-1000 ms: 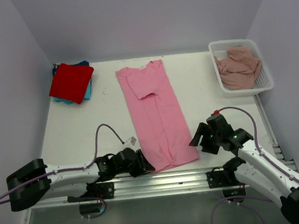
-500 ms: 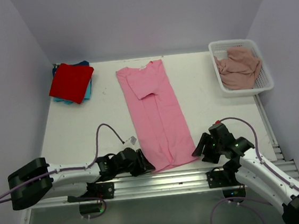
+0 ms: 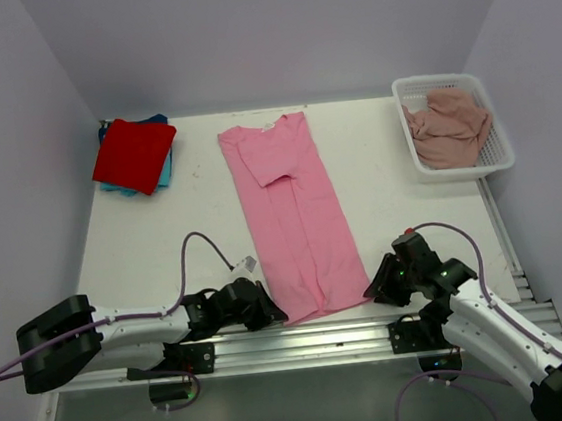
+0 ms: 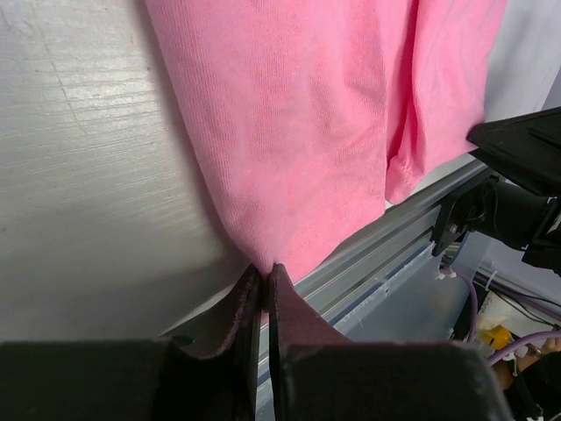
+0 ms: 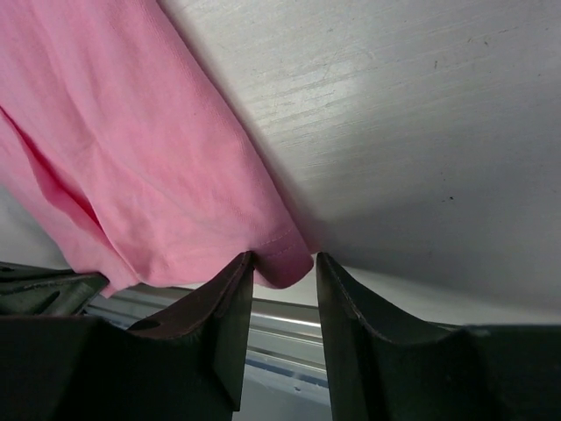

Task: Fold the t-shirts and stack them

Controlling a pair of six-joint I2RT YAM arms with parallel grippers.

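The bright pink t-shirt (image 3: pixel 292 219) lies folded into a long strip down the middle of the table. My left gripper (image 3: pixel 275 315) is shut on its near left hem corner (image 4: pixel 266 263), the cloth pinched between the fingertips. My right gripper (image 3: pixel 373 291) is open, its jaws standing either side of the near right hem corner (image 5: pixel 285 259), with a gap on the right side. A folded red t-shirt (image 3: pixel 134 153) rests on a teal-blue one (image 3: pixel 165 172) at the far left. The dusty-pink t-shirt (image 3: pixel 446 128) sits crumpled in the basket.
The white mesh basket (image 3: pixel 461 173) stands at the far right corner. An aluminium rail (image 3: pixel 305 339) runs along the table's near edge just below both grippers. Lilac walls close in the left, back and right sides.
My left gripper has closed on the pink hem corner. My right gripper has moved down and toward the near edge to the other near corner, its jaws narrowing around it.
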